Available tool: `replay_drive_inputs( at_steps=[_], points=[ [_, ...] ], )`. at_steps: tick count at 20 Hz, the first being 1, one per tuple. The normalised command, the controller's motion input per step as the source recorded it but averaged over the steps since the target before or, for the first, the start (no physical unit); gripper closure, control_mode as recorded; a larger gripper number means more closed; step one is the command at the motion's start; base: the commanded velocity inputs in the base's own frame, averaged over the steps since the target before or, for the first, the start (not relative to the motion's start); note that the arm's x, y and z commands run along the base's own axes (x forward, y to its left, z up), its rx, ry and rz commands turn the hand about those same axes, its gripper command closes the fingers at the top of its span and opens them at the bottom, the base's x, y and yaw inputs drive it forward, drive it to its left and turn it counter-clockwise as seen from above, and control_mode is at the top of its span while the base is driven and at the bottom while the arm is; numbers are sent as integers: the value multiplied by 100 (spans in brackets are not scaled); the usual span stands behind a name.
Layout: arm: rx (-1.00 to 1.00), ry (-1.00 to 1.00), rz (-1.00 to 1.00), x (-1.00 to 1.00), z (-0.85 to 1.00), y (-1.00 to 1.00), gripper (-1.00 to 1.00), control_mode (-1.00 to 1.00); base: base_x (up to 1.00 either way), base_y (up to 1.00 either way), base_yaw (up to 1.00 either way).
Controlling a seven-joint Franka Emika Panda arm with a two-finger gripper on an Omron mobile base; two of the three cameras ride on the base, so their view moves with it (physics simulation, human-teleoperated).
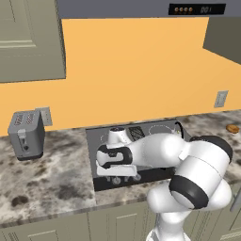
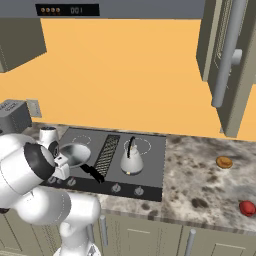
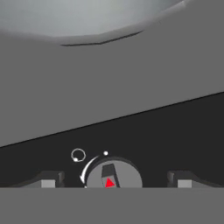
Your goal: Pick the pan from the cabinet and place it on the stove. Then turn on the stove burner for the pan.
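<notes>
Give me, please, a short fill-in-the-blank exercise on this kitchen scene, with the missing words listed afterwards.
1. The pan rests on the ____.
2. In the hand view, the gripper straddles a round knob marked with a ____ triangle.
3. The kettle stands on the cooktop to the ____ of the ribbed grille in the right base view.
4. On the counter left of the cooktop sits a grey ____.

Missing words: stove; red; right; toaster

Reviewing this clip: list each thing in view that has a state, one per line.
pan: resting on the stove, left side, handle toward the front.
kettle: upright on a right burner.
cabinet: door swung open.
knob: between the fingertips, red pointer near the bottom.
end effector: open, straddling the knob.
toaster: upright on the counter, slots empty.
</notes>
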Motion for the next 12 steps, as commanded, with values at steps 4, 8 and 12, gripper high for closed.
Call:
replay_drive_inputs(
  at_steps=[4,8,12],
  points=[
    [0,0,-3,-18,-18,0,-100,-100,0,0,0],
    [0,-1,-2,-20,-20,0,-100,-100,0,0,0],
    [0,-8,0,-23,-21,0,-100,-100,0,0,0]
  ],
)
